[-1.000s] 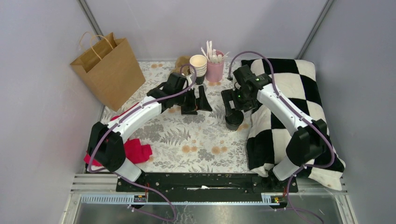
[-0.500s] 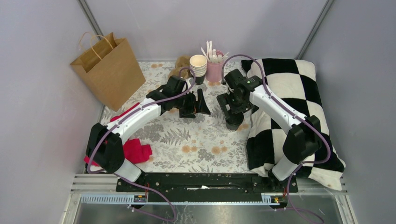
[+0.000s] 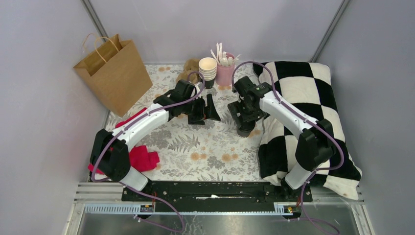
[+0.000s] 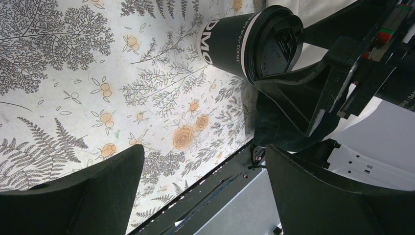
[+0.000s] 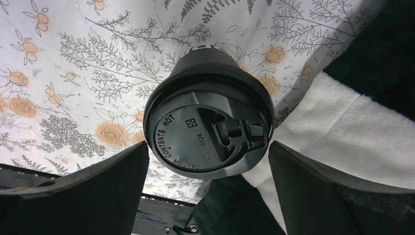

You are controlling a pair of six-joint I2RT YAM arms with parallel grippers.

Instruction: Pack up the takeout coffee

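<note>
My right gripper (image 5: pixel 208 147), jaws spread and gripping nothing, has come down to straddle the lidded cup (image 5: pixel 210 125), upright beside the pillow (image 3: pixel 303 83); my left gripper (image 4: pixel 204 149) hangs open at its 10 o'clock, so a grasp looks next.

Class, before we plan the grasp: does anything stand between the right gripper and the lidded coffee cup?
Nothing visible does. The right gripper is open directly above the coffee cup, one finger on each side of it, nothing between them. The left gripper is open off to one side, clear of that path.
</note>
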